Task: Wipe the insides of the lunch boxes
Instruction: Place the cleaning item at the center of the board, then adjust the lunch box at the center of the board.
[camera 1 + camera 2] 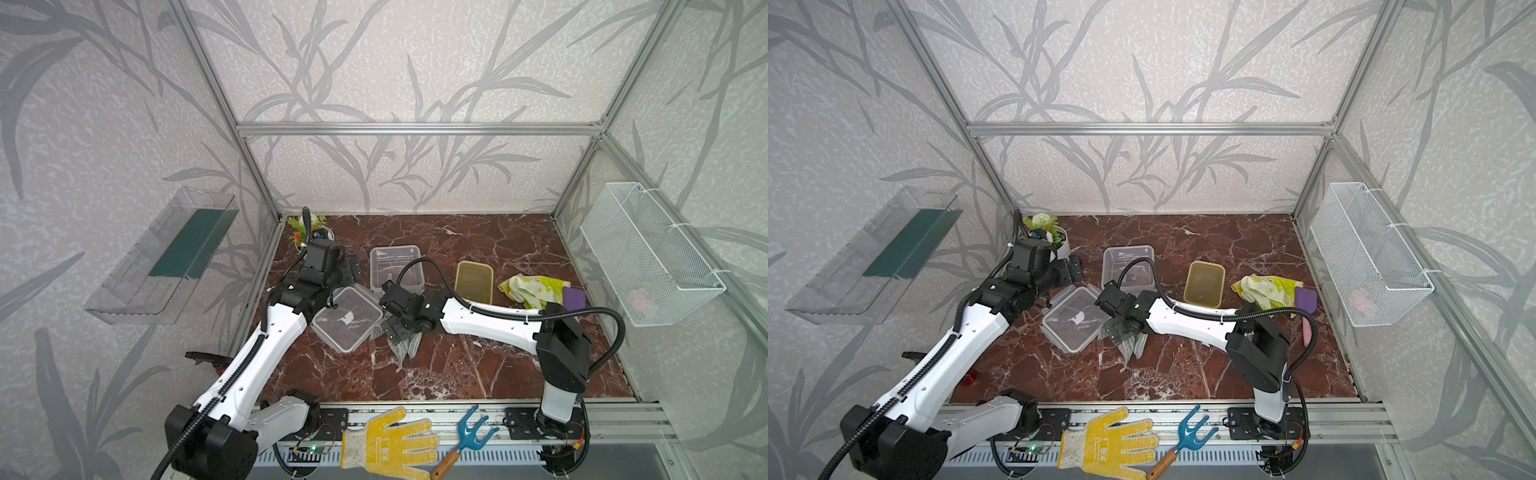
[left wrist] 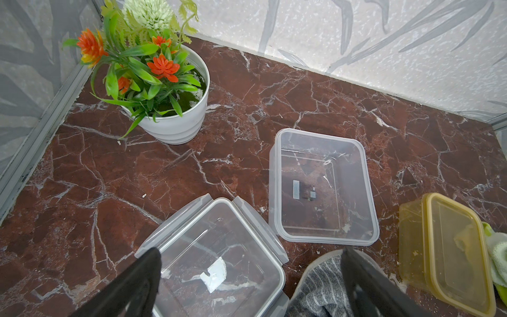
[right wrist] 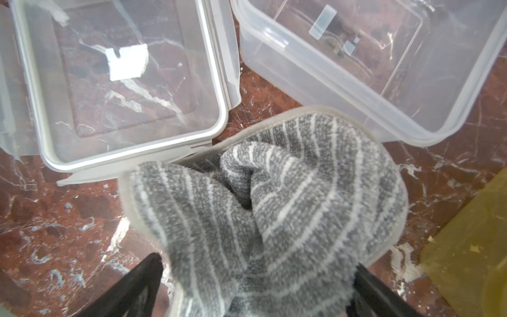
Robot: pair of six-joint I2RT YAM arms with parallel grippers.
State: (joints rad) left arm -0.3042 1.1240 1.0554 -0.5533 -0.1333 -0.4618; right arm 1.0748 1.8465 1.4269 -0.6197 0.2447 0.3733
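The larger clear lunch box (image 1: 397,268) (image 2: 323,186) stands open on the marble. Its lid (image 1: 347,318) (image 3: 123,82), with a white sticker, lies beside it at the near left. The amber lunch box (image 1: 473,282) (image 2: 444,252) sits to the right with no lid on. A grey striped cloth (image 1: 402,343) (image 3: 274,205) lies bunched on the marble by the lid's corner. My right gripper (image 1: 395,328) (image 3: 255,285) hangs over the cloth, open, with the cloth between its wide-spread fingers. My left gripper (image 1: 353,270) (image 2: 252,280) is open and empty above the lid's far edge.
A white flower pot (image 1: 309,230) (image 2: 170,109) stands in the back left corner. A yellow-green cloth (image 1: 532,289) and a purple sponge (image 1: 573,297) lie right of the amber box. The walls carry a wire basket (image 1: 648,257) and a clear tray (image 1: 162,257). A glove (image 1: 386,444) and a rake (image 1: 465,440) rest on the front rail.
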